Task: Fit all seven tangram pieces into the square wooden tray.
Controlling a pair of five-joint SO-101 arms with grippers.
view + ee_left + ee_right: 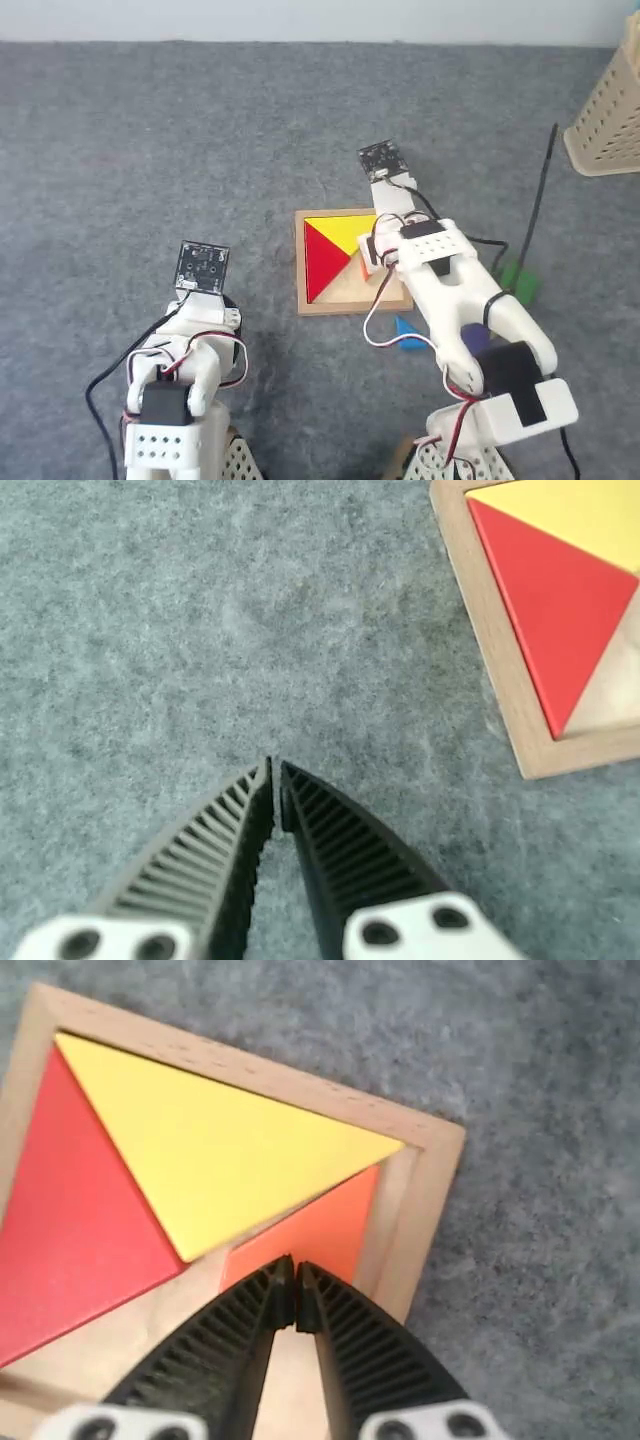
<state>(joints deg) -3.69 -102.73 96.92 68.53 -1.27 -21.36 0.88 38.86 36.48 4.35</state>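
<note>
I see the tray mid-frame in the high view, on the grey tabletop. The red triangle has its long edge along the tray's left rim, apex pointing right. The yellow triangle has its long edge along the top rim, apex pointing down. My right fingers are pressed together over the orange piece beside the right rim. My left fingers are together too, over tabletop lower left of the tray.

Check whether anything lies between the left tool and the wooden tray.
Nothing visible does. Bare grey carpet runs from the left tool to the rim of the wooden tray; the red triangle lies inside it.
</note>
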